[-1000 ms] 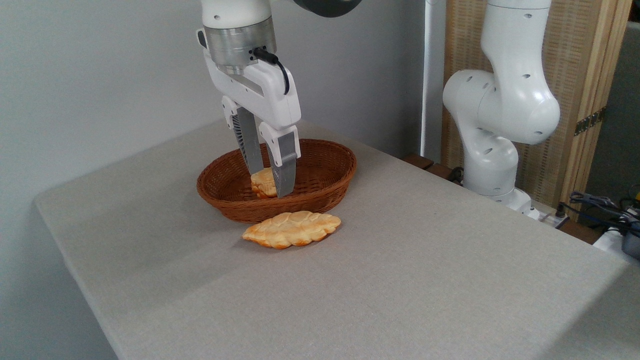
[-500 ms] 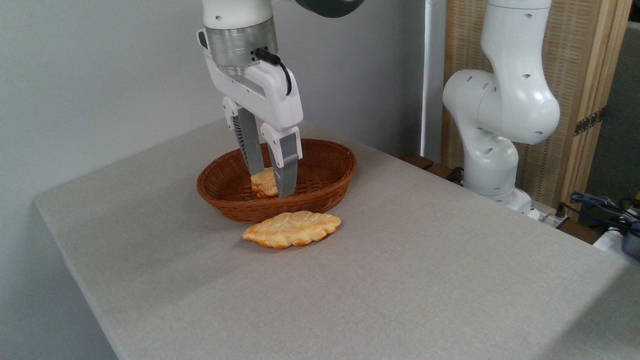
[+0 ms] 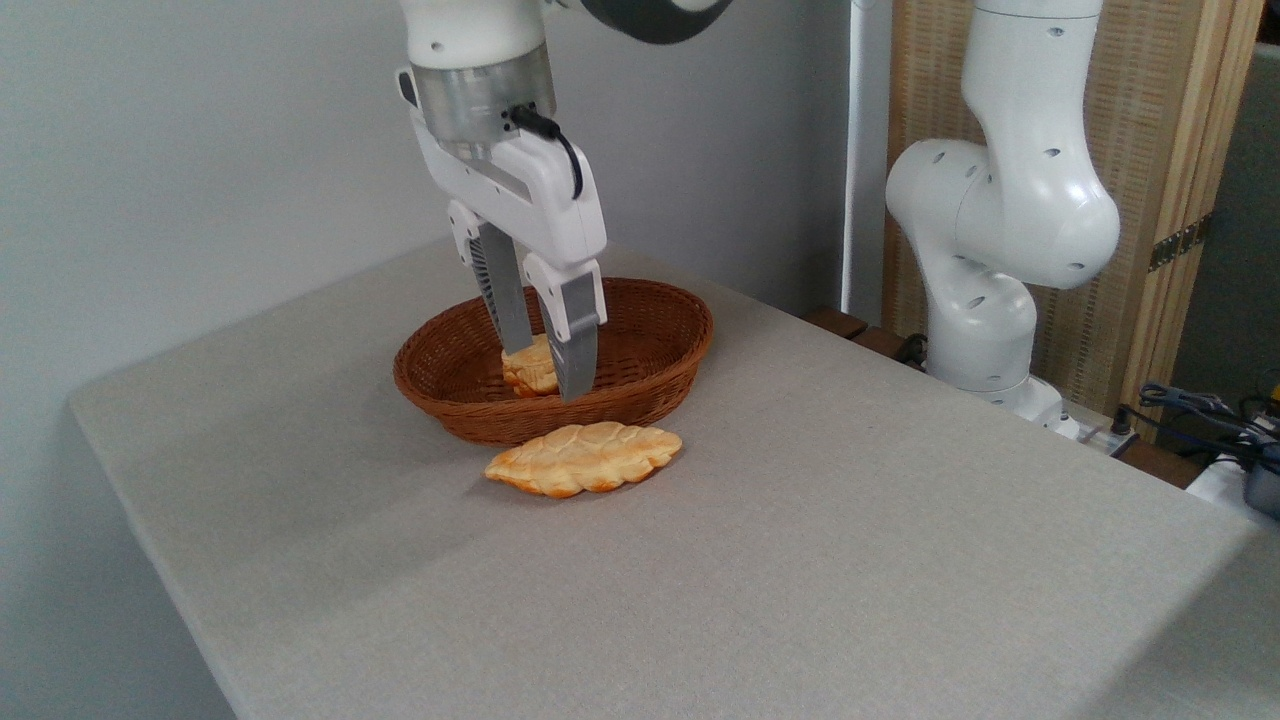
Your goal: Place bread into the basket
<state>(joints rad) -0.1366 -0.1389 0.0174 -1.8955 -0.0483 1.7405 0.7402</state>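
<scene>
We see a grey cloth-covered table (image 3: pixel 800 560), plain grey wall behind, wicker basket (image 3: pixel 640 395) holding the small bun (image 3: pixel 528 368), gripper (image 3: pixel 546 371) fingers parted well above it, braided loaf (image 3: pixel 584 457) just beside the basket's near side.

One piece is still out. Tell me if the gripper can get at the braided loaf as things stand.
Probably yes: the braided loaf lies bare on the table beside the basket, nothing over it; the gripper hangs open nearby.
</scene>
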